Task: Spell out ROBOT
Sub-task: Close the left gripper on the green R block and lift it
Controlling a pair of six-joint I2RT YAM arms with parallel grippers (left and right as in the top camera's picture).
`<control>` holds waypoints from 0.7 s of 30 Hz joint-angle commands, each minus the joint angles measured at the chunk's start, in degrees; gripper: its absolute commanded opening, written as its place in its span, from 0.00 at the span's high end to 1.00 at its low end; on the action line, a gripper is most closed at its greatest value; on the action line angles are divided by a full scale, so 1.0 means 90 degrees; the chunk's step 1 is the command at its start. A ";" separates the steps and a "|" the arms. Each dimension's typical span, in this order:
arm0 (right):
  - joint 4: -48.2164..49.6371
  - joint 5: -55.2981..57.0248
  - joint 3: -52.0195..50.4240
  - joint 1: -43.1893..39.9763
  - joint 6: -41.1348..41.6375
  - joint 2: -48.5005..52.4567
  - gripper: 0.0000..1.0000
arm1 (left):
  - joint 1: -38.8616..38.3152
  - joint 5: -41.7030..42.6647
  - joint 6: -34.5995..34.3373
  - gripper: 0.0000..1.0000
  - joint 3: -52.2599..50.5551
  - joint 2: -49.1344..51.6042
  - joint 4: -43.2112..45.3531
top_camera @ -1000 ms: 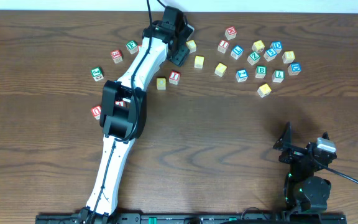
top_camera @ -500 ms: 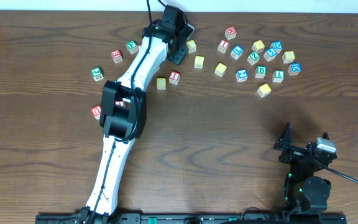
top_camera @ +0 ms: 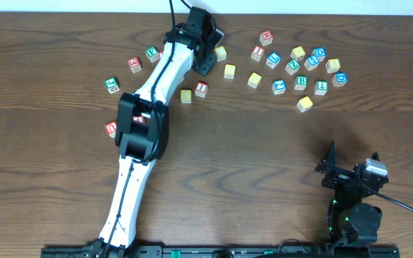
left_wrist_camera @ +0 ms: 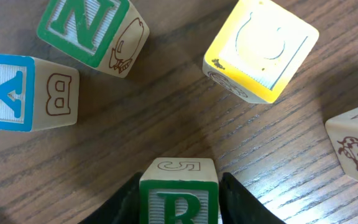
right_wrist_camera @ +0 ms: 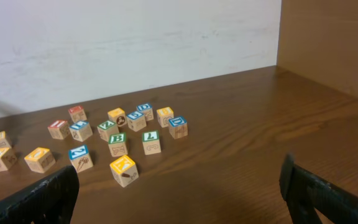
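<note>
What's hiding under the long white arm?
A red-lettered block peeks out beside its elbow. The left gripper hides the R block from overhead; the wrist view shows it.

The left arm [top_camera: 130, 192] has white links, a bulky black elbow housing [top_camera: 142, 133] and a black cable [top_camera: 171, 10]. The right arm [top_camera: 355, 209] is black, with a silver box [top_camera: 373, 170] and green lights [top_camera: 346, 217]. The left pincer [left_wrist_camera: 179, 186] and right pincer [right_wrist_camera: 179, 168] have matte black fingers

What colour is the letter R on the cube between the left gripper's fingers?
Green, on the R cube; the left wrist view shows it best.
</note>
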 commanded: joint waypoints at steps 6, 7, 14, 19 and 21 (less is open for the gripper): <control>-0.0024 0.0078 -0.0005 0.0090 0.0092 -0.0015 0.01 | 0.0010 -0.0085 -0.0036 0.71 0.0185 -0.0112 -0.0022; -0.0027 0.0078 -0.0005 0.0090 0.0092 -0.0015 0.01 | 0.0010 -0.0085 -0.0036 0.71 0.0185 -0.0112 -0.0024; -0.0027 0.0078 -0.0005 0.0090 0.0092 -0.0015 0.01 | 0.0010 -0.0085 -0.0034 0.73 0.0185 -0.0126 -0.0039; -0.0027 0.0078 -0.0005 0.0090 0.0092 -0.0015 0.01 | 0.0010 -0.0085 -0.0034 0.76 0.0185 -0.0323 -0.0036; -0.0024 0.0078 -0.0005 0.0090 0.0092 -0.0015 0.01 | 0.0010 -0.0085 -0.0029 0.76 0.0185 -0.0437 -0.0036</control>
